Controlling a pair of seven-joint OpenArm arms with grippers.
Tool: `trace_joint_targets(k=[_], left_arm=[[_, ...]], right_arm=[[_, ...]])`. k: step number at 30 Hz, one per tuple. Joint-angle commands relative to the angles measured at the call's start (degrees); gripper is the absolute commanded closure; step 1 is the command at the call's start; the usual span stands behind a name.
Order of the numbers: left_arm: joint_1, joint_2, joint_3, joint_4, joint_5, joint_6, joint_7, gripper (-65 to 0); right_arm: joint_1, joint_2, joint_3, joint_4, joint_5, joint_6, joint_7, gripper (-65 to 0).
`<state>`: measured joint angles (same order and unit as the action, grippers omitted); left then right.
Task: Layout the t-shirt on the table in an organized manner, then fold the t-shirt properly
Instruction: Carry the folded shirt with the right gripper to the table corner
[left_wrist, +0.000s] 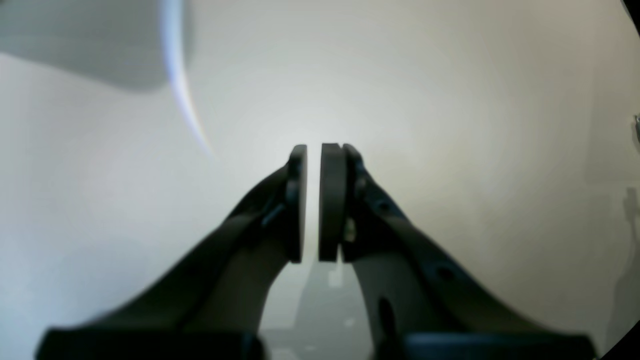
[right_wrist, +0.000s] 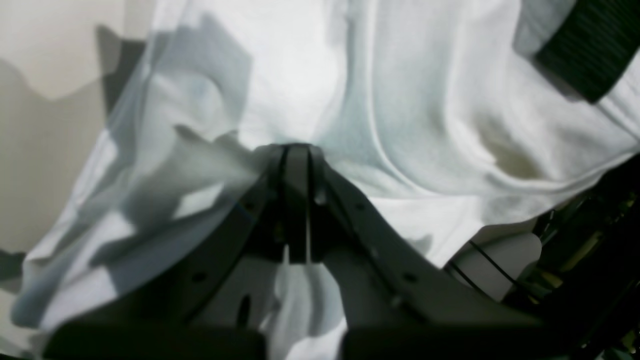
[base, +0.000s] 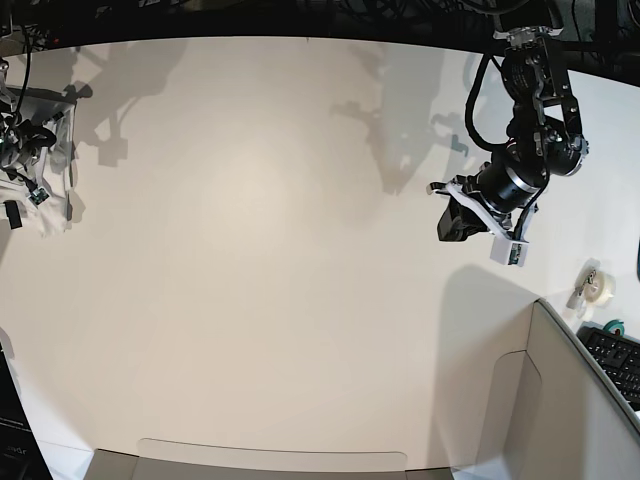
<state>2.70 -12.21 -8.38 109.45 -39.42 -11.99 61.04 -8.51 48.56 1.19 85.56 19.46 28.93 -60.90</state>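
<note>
The white t-shirt (right_wrist: 400, 90) hangs bunched and creased in front of the right wrist camera, its print hidden. My right gripper (right_wrist: 297, 150) is shut on a fold of it. A black ribbed piece (right_wrist: 585, 50) lies on the cloth at the upper right. In the base view the shirt (base: 58, 150) is a small white bundle at the far left edge of the table (base: 260, 230), held by the right gripper (base: 22, 160). My left gripper (left_wrist: 313, 150) hovers over bare table with its jaws almost together and nothing between them. It shows at the right in the base view (base: 455, 222).
A grey cardboard box (base: 565, 400) stands at the lower right, with a flap (base: 270, 465) along the front edge. A tape roll (base: 598, 285) and a keyboard (base: 617, 362) lie at the right edge. Cables and dark gear line the back.
</note>
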Motion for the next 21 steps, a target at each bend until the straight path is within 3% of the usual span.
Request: trace_joint_targets(k=[1, 4, 8, 11, 15, 21], left_arm=[[-0.7, -0.5, -0.2, 1.1, -0.6, -0.3, -1.3, -3.7], [-0.7, -0.5, -0.2, 1.1, -0.6, -0.3, -1.3, -3.7], [-0.7, -0.5, -0.2, 1.1, -0.6, -0.3, -1.3, -3.7], [-0.7, -0.5, -0.1, 1.1, -0.6, -0.3, -1.3, -3.7], [-0.8, -0.6, -0.2, 1.2, -0.6, -0.3, -1.3, -3.7], [0.2, -1.9, -0.3, 4.4, -0.6, -0.3, -1.2, -3.5]], right_arm=[[1.0, 1.4, 0.4, 1.3, 0.5, 0.2, 0.6, 0.0], [2.0, 1.7, 3.2, 3.9, 0.5, 0.1, 0.1, 0.0], [2.1, 1.2, 13.1, 9.7, 0.6, 0.1, -4.8, 0.0], [3.0, -1.0, 17.0, 17.2, 0.8, 0.1, -8.2, 0.0], [3.0, -8.5, 20.1, 27.5, 1.0, 0.2, -14.3, 0.0], [-4.7, -20.7, 20.1, 32.3, 3.0, 0.2, -14.1, 0.0]])
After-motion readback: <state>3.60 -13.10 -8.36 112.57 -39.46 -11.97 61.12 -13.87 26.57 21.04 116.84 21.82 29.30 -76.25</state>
